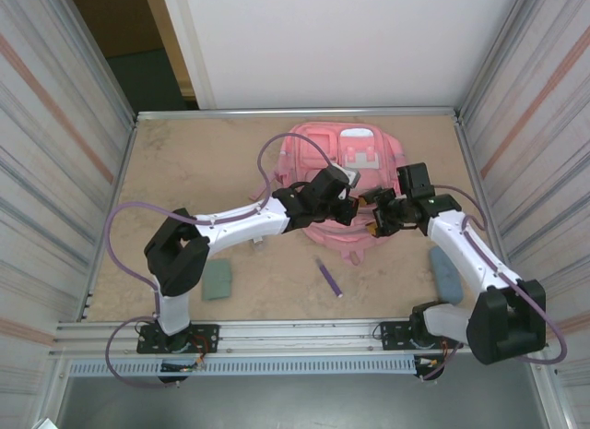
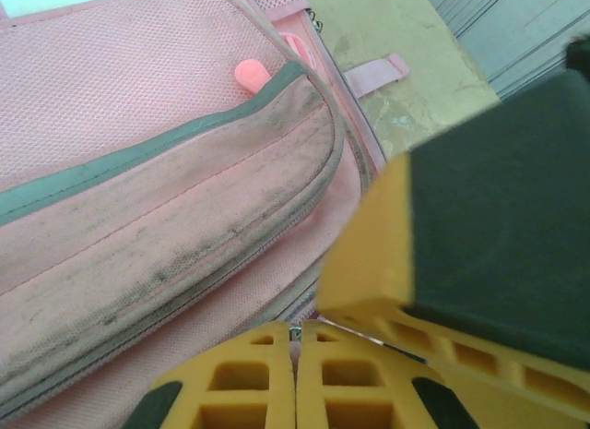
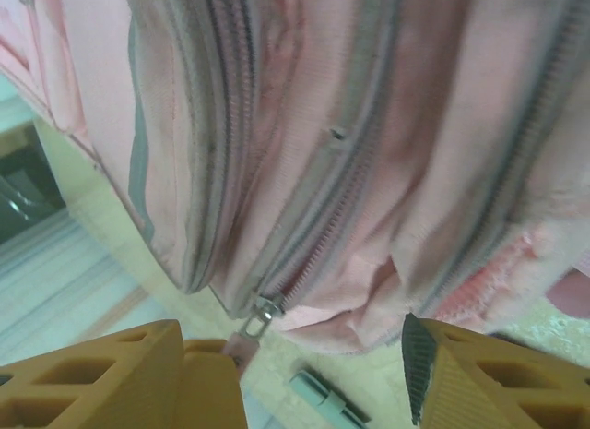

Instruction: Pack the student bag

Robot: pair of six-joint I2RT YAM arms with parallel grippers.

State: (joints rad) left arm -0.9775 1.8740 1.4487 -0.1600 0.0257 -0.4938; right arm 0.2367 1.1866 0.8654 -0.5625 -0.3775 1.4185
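The student bag (image 1: pixel 343 157) lies flat in the far middle of the desk (image 1: pixel 203 171), with its long axis running from far to near. Both hands are at its near end. The left hand (image 1: pixel 348 208) has its fingers pressed together at the bag's near edge. Something small and metallic sits at their tips, but I cannot tell if it is gripped. The right hand (image 1: pixel 383 217) has its fingers apart, the bag is directly ahead of it, and a zip pull (image 3: pixel 265 311) hangs just beside one finger. I judge this hand is the nearer one to that pull.
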